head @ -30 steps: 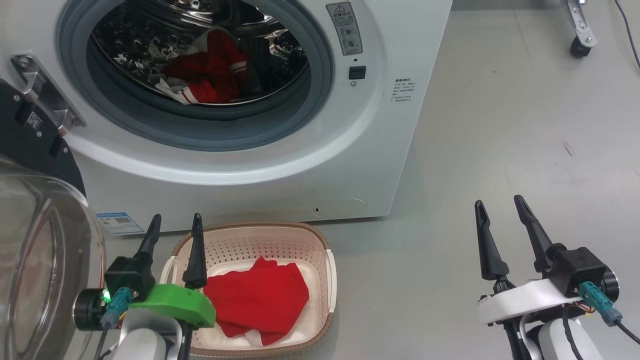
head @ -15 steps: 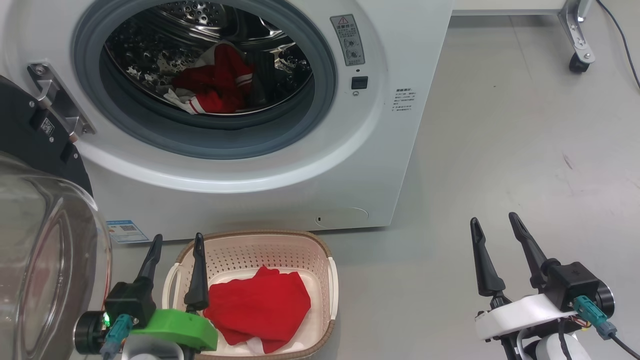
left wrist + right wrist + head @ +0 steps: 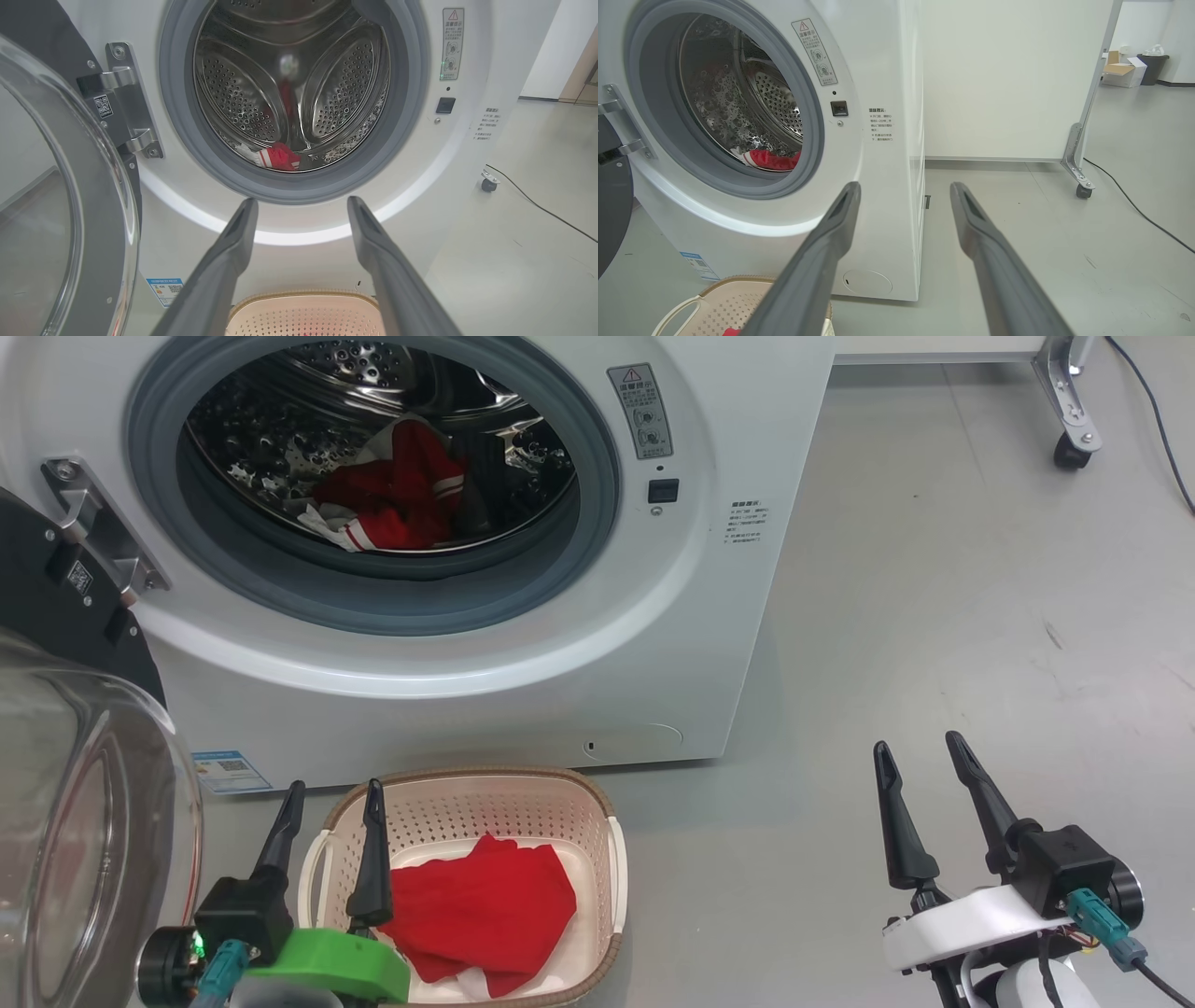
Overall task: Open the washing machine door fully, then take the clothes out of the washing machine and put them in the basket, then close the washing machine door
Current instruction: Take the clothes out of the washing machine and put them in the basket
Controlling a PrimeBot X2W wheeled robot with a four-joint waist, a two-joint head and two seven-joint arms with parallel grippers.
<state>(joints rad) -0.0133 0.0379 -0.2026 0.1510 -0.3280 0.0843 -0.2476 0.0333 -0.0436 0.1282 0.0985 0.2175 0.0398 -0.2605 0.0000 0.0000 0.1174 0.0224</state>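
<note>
Two items to locate. Find one red garment (image 3: 481,905) heaped in the basket (image 3: 611,859), on the floor (image 3: 934,569) just in front of the washer (image 3: 728,569). Find the second garment (image 3: 392,499), red with white stripes, low in the drum (image 3: 271,439), behind the grey seal (image 3: 373,611). Confirm door (image 3: 65,821) swung wide at left.

Check both sets of jaws: spread wide, holding nothing. Note left gripper (image 3: 336,784) over the basket's left side, fingers aimed at the drum mouth. Note right gripper (image 3: 916,740) over bare floor, well right of the washer.

Compare with one second back: slight shift of the whole head view, so treat as camera motion, not as motion of washer or basket. Read both grippers as drawn back a little toward the robot. Record no change in either garment or in jaw spread.

Judge status thus: door step done, first garment delivered and released, arms parked. Proceed next to the drum garment; reach low and centre, past the seal lip. Watch for fabric snagging on the seal or falling short of the basket. Leave door closing until drum confirmed empty.
</note>
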